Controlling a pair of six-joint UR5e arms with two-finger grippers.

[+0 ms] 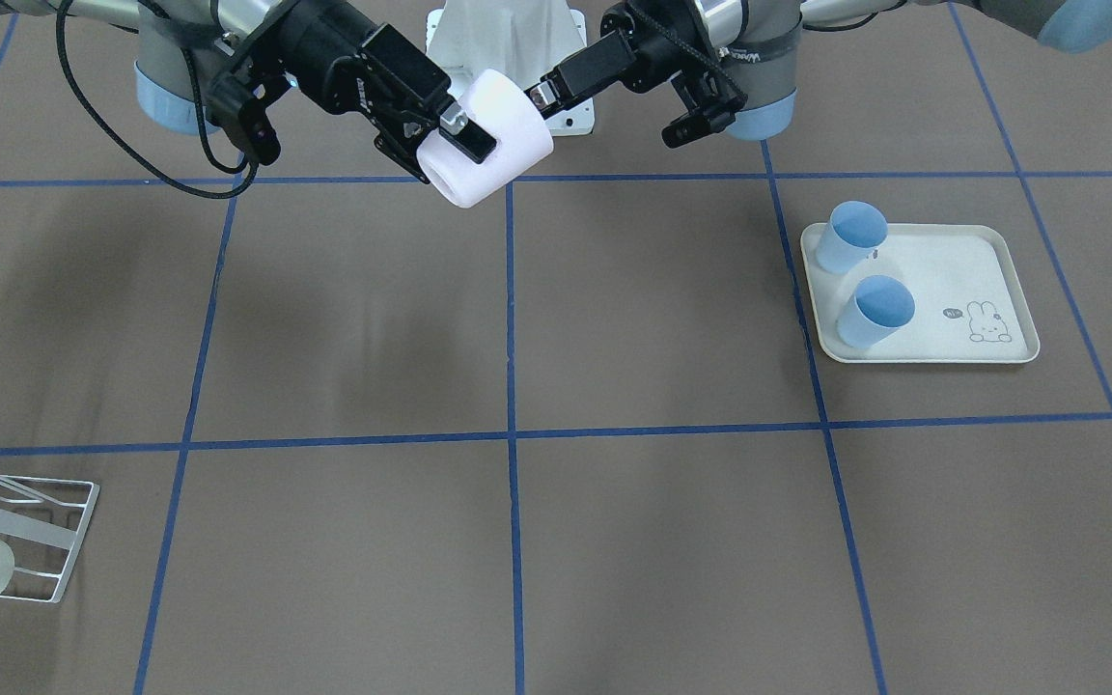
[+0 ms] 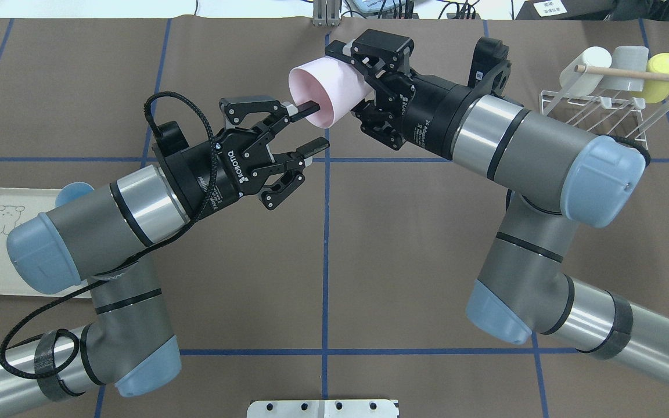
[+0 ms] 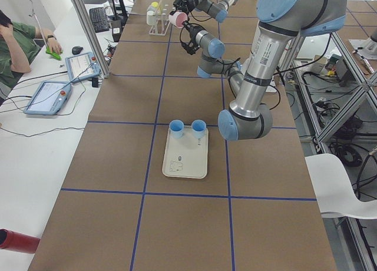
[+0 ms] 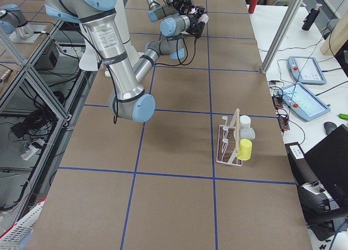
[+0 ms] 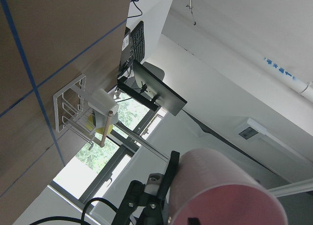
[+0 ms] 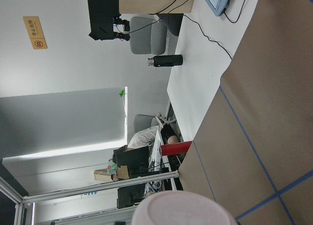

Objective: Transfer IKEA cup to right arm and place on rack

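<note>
The IKEA cup (image 2: 326, 93) is pale pink and lies on its side in the air above the table's middle back. My right gripper (image 2: 355, 87) is shut on its closed end, one finger (image 1: 465, 136) pressed along the cup's (image 1: 488, 135) wall. My left gripper (image 2: 315, 125) stands open at the cup's mouth. Its upper finger (image 2: 304, 107) reaches just inside the rim, and the lower one hangs apart below. The white wire rack (image 2: 599, 104) with its wooden dowel stands at the far right. The left wrist view shows the cup (image 5: 220, 186) close up.
The rack (image 1: 30, 541) holds a white, a grey and a yellow cup (image 2: 662, 75). A cream rabbit-print tray (image 1: 952, 261) on the robot's left carries two blue cups (image 1: 855, 236). A person sits at a side desk (image 3: 17, 47) beyond the table's edge.
</note>
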